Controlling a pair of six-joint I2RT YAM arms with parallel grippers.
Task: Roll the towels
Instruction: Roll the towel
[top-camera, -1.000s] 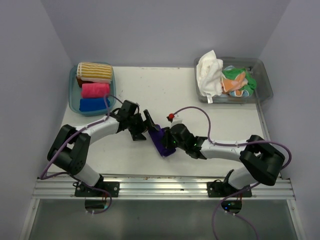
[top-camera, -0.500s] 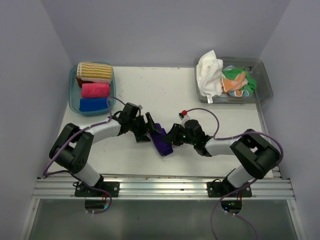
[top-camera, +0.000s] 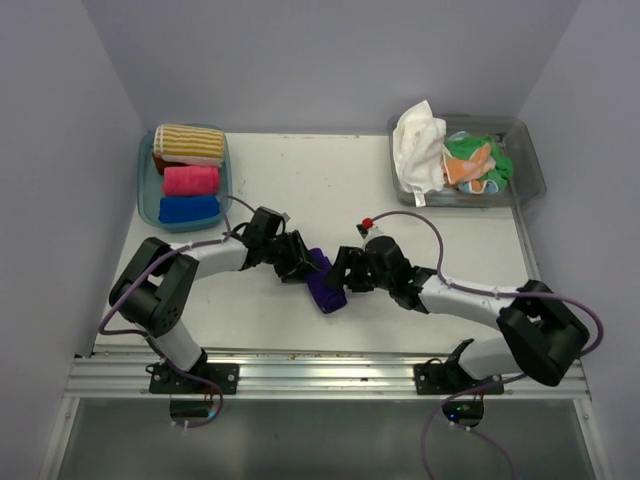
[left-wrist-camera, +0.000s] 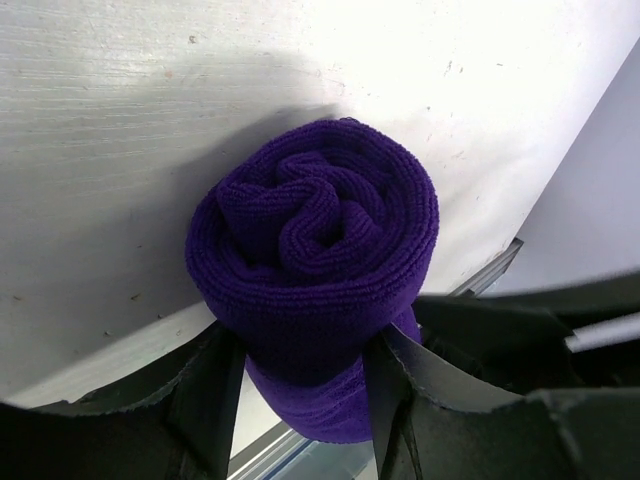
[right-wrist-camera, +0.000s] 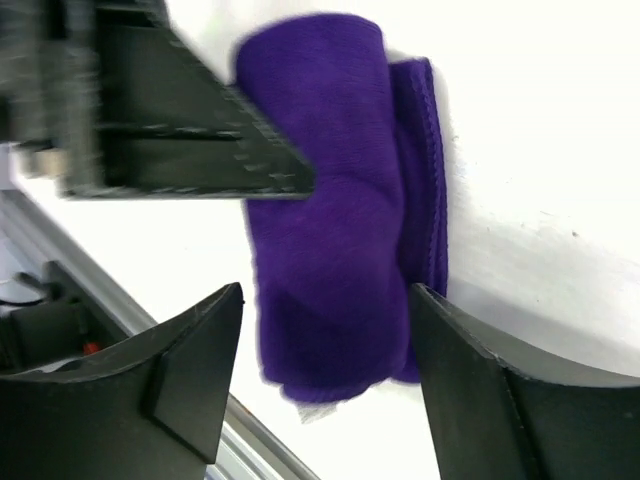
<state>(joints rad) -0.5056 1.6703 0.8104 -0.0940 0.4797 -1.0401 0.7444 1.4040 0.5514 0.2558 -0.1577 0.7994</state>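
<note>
Left claw (left-wrist-camera: 305, 350): half closed, pinching rolled purple towel (left-wrist-camera: 315, 225) by its sides.
Right claw (right-wrist-camera: 325, 295): spread wide, astride same towel; contact unclear.
Tabletop (left-wrist-camera: 120, 120): beneath towel and claws.

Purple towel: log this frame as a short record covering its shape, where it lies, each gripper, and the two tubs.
purple towel: rolled, lying on the table between both grippers
left gripper: closed on one end of the roll
right gripper: open, fingers either side of the roll
left tub: striped towel, pink towel, blue towel, all rolled
right tub: white towel, green towel, orange towel, loose
</note>
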